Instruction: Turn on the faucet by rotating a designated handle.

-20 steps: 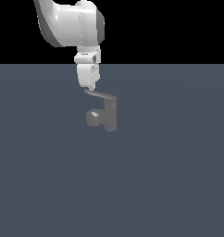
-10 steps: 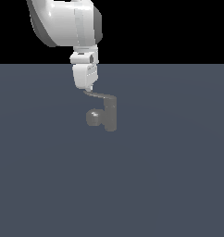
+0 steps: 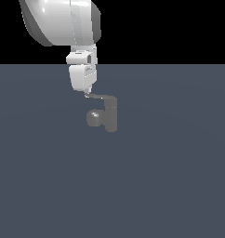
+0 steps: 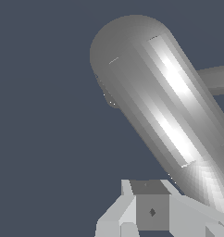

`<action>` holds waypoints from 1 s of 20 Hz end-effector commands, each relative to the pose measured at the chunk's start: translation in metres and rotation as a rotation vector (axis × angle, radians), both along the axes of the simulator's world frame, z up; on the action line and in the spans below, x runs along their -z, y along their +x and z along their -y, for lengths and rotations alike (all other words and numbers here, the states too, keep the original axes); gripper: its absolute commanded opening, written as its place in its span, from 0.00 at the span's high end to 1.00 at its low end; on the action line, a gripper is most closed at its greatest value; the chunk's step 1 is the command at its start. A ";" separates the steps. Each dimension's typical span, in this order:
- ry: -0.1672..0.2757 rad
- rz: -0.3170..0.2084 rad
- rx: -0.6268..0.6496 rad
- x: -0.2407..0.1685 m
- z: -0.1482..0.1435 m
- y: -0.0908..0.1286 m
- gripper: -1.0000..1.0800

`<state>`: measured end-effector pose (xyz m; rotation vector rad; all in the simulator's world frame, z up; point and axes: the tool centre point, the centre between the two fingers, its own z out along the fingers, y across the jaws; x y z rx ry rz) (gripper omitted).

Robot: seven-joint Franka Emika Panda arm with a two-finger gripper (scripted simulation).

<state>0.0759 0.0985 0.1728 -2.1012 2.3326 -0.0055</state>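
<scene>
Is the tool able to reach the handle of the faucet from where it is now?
Probably yes. The tool hangs right at the free end of the handle on top of the faucet, and nothing stands between them. Actual contact is unclear.

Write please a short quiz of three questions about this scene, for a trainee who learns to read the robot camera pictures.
1. True or false: in the exterior view, the gripper is at the free end of the handle, not at the spout.
2. On which side of the faucet body does the spout show in the exterior view? A) the view's left B) the view's right C) on top
3. Fill in: the handle projects from the ___ of the faucet body.

Key:
1. True
2. A
3. top
</scene>
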 end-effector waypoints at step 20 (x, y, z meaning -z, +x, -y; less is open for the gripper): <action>0.000 -0.003 -0.004 0.000 0.017 -0.051 1.00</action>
